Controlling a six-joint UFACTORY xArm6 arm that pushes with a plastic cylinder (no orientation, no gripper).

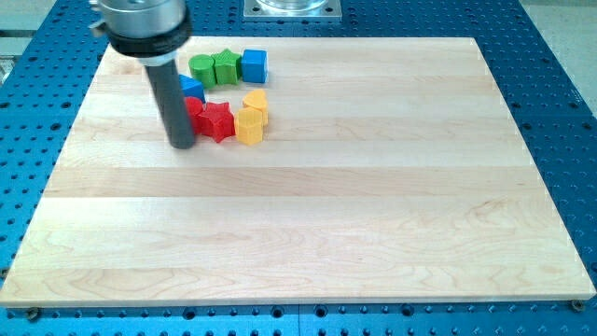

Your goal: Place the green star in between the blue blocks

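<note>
Sitting near the table's top-left corner, the green star [225,66] touches the blue cube [254,65] rightward; the other blue block [192,91] lies below-left, half-hidden behind my tip [182,146]; no fingers here; gap unfilled, I judge

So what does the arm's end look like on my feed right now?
A straight dark grey rod, round and matte, hangs from a wider silvery metal collar with a black band at the view's top. My tip is blunt and plain. No cables or markings show.
</note>
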